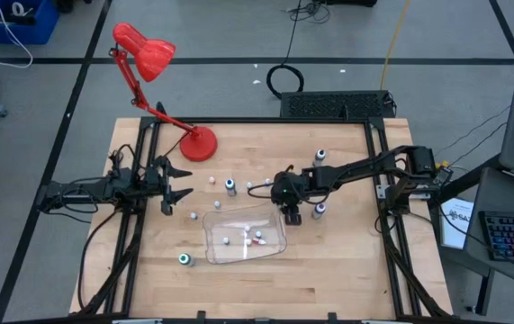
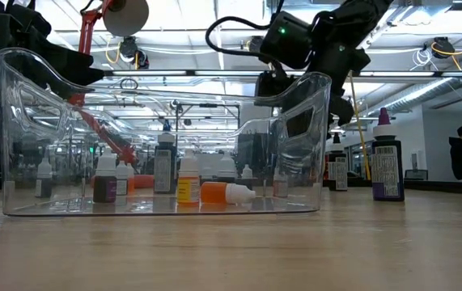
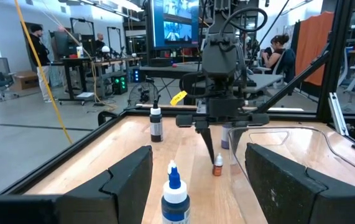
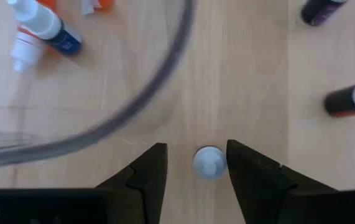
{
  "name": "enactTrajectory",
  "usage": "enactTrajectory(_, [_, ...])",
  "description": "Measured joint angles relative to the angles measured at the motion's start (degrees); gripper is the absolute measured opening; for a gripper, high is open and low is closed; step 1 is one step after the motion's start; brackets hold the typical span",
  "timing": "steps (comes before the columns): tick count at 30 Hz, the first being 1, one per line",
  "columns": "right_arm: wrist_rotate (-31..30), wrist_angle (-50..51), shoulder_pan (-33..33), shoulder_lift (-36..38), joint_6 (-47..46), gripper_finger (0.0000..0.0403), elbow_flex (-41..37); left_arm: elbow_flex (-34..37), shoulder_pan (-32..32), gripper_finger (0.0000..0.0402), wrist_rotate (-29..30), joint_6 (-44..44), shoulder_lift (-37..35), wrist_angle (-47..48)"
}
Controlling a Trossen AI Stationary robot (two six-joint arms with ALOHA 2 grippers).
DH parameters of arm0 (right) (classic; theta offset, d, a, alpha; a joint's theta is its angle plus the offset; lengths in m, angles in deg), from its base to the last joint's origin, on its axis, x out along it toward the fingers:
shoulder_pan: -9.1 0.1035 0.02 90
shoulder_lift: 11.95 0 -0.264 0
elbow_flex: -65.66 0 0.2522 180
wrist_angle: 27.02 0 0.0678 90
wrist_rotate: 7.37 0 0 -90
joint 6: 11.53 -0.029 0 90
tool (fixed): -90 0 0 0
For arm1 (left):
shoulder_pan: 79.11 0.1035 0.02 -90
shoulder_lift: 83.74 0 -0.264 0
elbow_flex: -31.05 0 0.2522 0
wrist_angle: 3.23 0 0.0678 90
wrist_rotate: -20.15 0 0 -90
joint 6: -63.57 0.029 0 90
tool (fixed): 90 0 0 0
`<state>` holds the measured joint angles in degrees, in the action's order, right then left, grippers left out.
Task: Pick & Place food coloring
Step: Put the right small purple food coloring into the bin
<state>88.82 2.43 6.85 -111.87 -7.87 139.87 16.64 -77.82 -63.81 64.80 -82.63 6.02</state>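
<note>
We find right gripper (image 4: 197,167) lowered beside clear tray (image 1: 213,245), just outside its right end, fingers apart around white-capped dropper bottle (image 4: 209,163), not clamped. We note more bottles lying in tray (image 4: 43,26); others scattered upright on wooden table (image 1: 329,279). Left gripper (image 1: 183,182) waits at table's left side, fingers apart, holding nothing. Red desk lamp (image 1: 153,67) at rear.

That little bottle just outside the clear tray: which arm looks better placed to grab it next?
The right one, probably. Its pincer points down with the small white-capped bottle between its open fingers, just beside the clear tray. The left pincer waits open near the table's left edge, far off.
</note>
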Motion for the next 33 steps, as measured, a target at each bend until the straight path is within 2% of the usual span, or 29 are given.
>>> enactTrajectory(6, [0.0, 0.6, 0.0, 0.0, 0.0, 0.0105, 0.0, 0.0, 0.0, 0.0257, 0.0, 0.0, 0.0, 0.0])
enactTrajectory(12, [-0.3, 2.0, 0.0, 0.0, 0.4, 0.0041, 0.0, 0.0, 0.0, 0.0257, 0.0, 0.0, 0.0, 0.0])
enactTrajectory(20, [-3.5, 5.7, 0.2, 2.5, 0.6, 0.004, 1.5, 0.0, 0.0, 0.0258, 0.0, 0.0, 0.0, 0.0])
enactTrajectory(25, [-13.2, 16.9, 2.5, 5.3, 2.0, 0.004, 8.9, 0.0, 0.0, 0.0257, 0.0, 0.0, 0.0, 0.0])
enactTrajectory(33, [-13.9, 25.4, 7.2, 3.4, 2.1, 0.004, 24.2, 0.0, 0.0, 0.0257, 0.0, 0.0, 0.0, 0.0])
